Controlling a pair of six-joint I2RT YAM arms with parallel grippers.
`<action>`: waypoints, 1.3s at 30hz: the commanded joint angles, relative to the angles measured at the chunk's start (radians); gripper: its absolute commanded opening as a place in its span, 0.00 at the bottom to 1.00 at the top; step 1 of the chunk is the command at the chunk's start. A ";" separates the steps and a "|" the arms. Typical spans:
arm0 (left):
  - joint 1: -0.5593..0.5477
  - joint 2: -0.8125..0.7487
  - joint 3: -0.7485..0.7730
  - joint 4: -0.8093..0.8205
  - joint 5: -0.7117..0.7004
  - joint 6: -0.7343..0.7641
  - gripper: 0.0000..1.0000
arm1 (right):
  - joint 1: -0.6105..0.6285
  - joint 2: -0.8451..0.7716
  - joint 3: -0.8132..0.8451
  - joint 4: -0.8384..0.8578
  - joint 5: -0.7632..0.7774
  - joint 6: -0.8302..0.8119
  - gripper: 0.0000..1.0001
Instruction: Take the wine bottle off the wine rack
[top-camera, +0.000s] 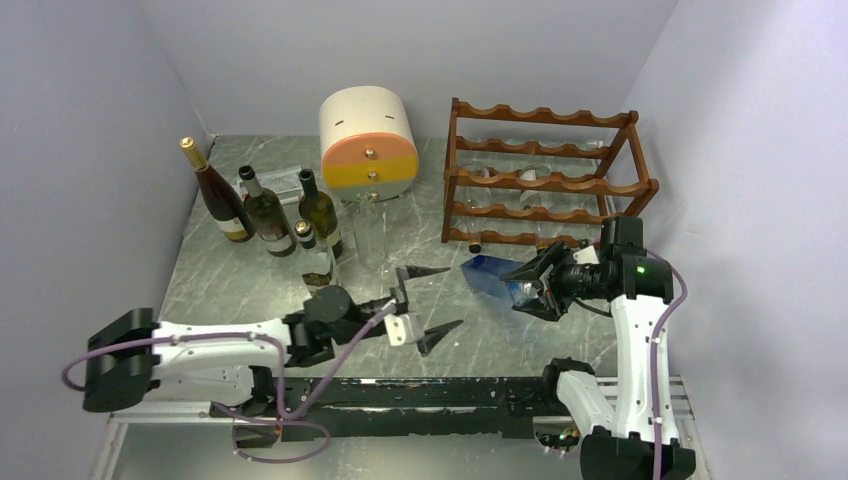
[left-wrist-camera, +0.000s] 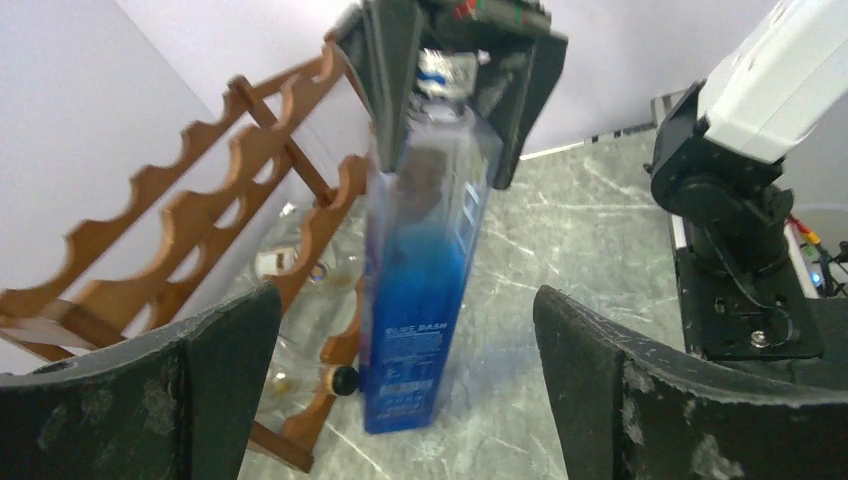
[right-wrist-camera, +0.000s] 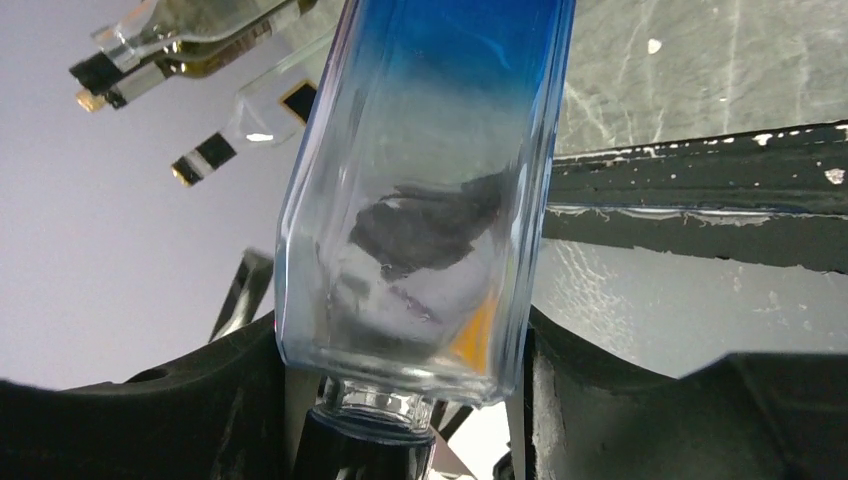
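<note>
The dark reddish-brown wine rack (top-camera: 540, 175) stands at the back right and also shows in the left wrist view (left-wrist-camera: 200, 230). My right gripper (top-camera: 535, 285) is shut on the neck end of a square blue-and-clear wine bottle (top-camera: 495, 277). It holds the bottle in the air in front of the rack, base pointing left. In the right wrist view the bottle (right-wrist-camera: 420, 200) sits between the fingers of the right gripper (right-wrist-camera: 400, 350). My left gripper (top-camera: 450, 297) is open and empty, left of the bottle's base. In its wrist view the bottle (left-wrist-camera: 425, 270) lies beyond the left gripper (left-wrist-camera: 405, 295).
Clear bottles lie in the rack; one black cap (left-wrist-camera: 345, 380) pokes out at the lowest tier. A cream-and-orange drawer unit (top-camera: 368, 140) stands at the back centre. Several upright wine bottles (top-camera: 265, 212) stand at the back left. Walls close in on both sides.
</note>
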 joint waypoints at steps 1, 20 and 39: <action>-0.045 0.181 -0.003 0.324 -0.114 -0.019 1.00 | 0.041 0.002 0.074 0.041 -0.127 -0.004 0.00; -0.157 0.637 0.223 0.506 -0.487 0.034 0.65 | 0.205 0.017 0.112 0.027 -0.111 -0.033 0.00; -0.213 0.427 0.105 0.584 -0.901 -0.019 0.07 | 0.338 0.117 0.630 0.110 0.214 -0.354 1.00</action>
